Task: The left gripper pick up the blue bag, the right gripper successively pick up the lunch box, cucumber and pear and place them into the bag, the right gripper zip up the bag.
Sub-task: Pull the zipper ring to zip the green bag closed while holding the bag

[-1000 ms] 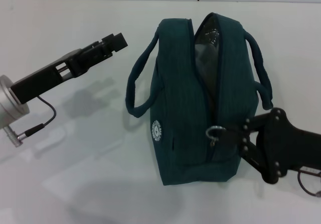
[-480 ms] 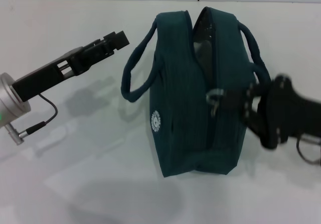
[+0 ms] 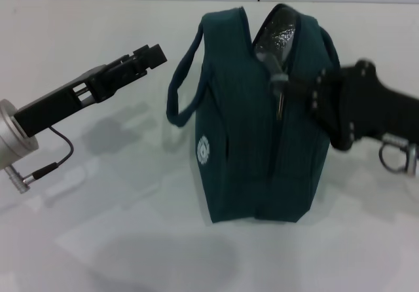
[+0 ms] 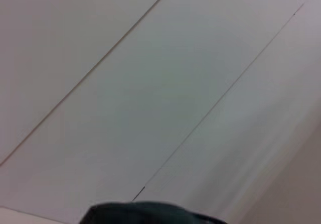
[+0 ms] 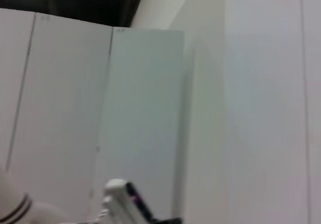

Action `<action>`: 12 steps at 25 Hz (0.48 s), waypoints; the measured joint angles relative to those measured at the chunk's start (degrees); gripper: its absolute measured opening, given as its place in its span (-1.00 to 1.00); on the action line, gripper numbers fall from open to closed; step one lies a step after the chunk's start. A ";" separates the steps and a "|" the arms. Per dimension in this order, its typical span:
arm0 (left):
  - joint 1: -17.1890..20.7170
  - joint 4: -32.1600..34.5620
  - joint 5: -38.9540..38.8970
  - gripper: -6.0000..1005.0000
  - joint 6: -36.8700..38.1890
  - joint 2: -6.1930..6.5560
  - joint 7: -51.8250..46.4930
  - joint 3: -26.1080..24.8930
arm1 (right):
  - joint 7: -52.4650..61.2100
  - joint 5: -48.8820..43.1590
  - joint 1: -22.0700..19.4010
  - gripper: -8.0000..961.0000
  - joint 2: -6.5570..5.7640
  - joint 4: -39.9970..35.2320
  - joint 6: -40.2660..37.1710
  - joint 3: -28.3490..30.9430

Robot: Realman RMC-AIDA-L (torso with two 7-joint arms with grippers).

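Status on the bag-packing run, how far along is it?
Late stage: no lunch box, cucumber or pear is on the table, so they are presumably inside the blue bag. In hand: the right gripper is at the ring-pull zipper, which sits far along the top. Left: a short stretch showing foil lining is open. The left gripper hangs beside the bag, touching nothing.

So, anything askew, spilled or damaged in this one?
Nothing is spilled or damaged. The blue bag stands upright on the white table, its zipper partly closed and silver lining showing at the far end. The right gripper is at the ring pull; the left gripper hovers apart from the bag.
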 joint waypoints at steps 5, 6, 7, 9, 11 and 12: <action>0.28 0.03 0.08 0.69 0.02 0.03 0.04 0.00 | 0.00 0.04 2.22 -0.95 0.14 -0.74 0.56 1.11; 0.42 0.03 0.06 0.69 0.01 0.04 0.06 0.00 | 0.00 0.04 2.72 -0.95 0.25 -0.88 0.72 1.08; 0.53 0.03 0.02 0.69 0.00 0.05 0.08 0.00 | 0.00 0.04 3.13 -0.95 0.37 -0.95 0.81 0.95; 0.56 0.03 -0.02 0.69 -0.07 0.06 0.09 0.00 | 0.00 -0.06 4.00 -0.95 0.52 -0.82 0.85 0.41; 0.57 0.03 -0.02 0.69 -0.11 0.08 0.10 0.00 | -0.04 -0.10 4.54 -0.95 0.56 -0.69 0.90 0.01; 0.57 0.03 -0.02 0.69 -0.11 0.08 0.10 0.00 | -0.04 -0.04 4.65 -0.95 0.56 -0.77 0.93 0.12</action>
